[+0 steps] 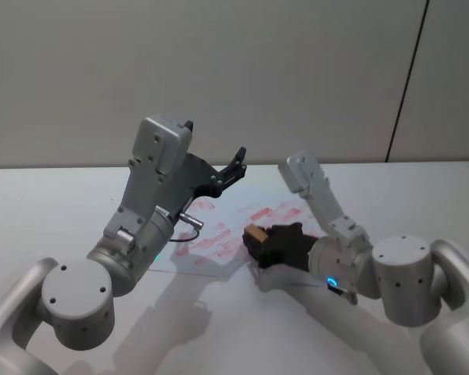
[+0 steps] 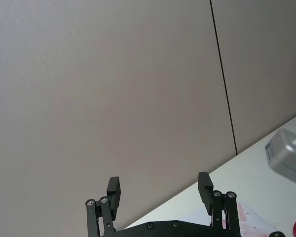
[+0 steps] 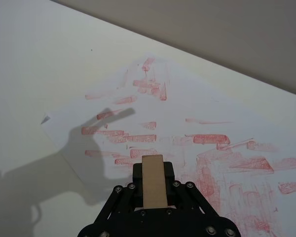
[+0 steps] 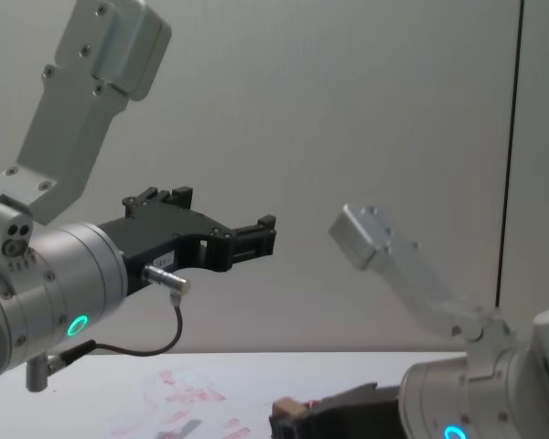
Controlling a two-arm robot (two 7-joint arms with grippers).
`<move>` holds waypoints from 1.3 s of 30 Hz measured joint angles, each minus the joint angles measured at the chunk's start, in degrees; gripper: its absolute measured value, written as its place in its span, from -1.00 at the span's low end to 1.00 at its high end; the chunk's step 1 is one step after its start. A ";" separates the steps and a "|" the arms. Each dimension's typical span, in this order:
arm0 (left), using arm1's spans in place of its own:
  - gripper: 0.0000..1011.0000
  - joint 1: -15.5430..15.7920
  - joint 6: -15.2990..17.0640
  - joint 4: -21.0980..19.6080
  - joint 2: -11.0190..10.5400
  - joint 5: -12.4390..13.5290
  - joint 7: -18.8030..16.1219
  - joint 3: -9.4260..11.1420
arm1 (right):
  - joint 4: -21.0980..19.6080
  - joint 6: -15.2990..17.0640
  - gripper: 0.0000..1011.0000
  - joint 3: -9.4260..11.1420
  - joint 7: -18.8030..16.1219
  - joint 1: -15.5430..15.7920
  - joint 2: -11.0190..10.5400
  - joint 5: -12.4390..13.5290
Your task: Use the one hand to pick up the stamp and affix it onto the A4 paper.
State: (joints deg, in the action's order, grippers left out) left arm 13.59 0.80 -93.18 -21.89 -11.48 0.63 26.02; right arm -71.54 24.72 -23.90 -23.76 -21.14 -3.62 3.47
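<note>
Before me, a plain grey wall (image 1: 219, 70) carries one dark vertical seam (image 1: 407, 78). My tabletop (image 1: 31, 211) is white.

Left gripper (image 4: 267, 233) raised high over the table (image 4: 375, 369), left side, pointing right; green ring lit on its arm. Right gripper (image 4: 291, 424) low, near right, blue ring lit. Stamp (image 4: 298, 406) at its tip. A4 paper (image 4: 188, 401), red-printed, lies just left.

Head looks down, chest across; both share the A4 paper (image 1: 234, 211).
</note>
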 joint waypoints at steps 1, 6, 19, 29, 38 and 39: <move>0.98 0.00 0.00 0.00 0.00 0.00 0.00 0.00 | 0.30 0.16 -0.56 -0.09 -0.04 -0.09 0.09 -0.13; 0.98 0.00 0.00 0.00 0.00 0.00 0.00 0.00 | 2.12 1.00 -0.56 -0.60 -0.13 -0.56 0.53 -0.99; 0.98 0.00 0.00 0.00 0.00 0.00 0.00 0.00 | 3.67 1.44 -0.56 -0.80 -0.25 -1.33 0.96 -1.41; 0.98 0.00 0.00 0.00 0.00 0.00 0.00 0.00 | 0.07 0.29 -0.56 0.48 -0.10 -1.38 0.51 1.87; 0.98 0.00 0.00 0.00 0.00 0.00 0.00 0.00 | -8.05 1.61 -0.56 2.99 1.66 0.83 -2.03 6.75; 0.98 0.00 0.00 0.00 0.00 0.00 0.00 0.00 | -9.24 1.98 -0.56 3.39 2.05 1.49 -2.75 7.45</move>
State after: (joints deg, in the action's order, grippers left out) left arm 13.59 0.80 -93.18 -21.89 -11.48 0.63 26.02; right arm -80.79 26.69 -20.51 -21.71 -19.65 -6.36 10.92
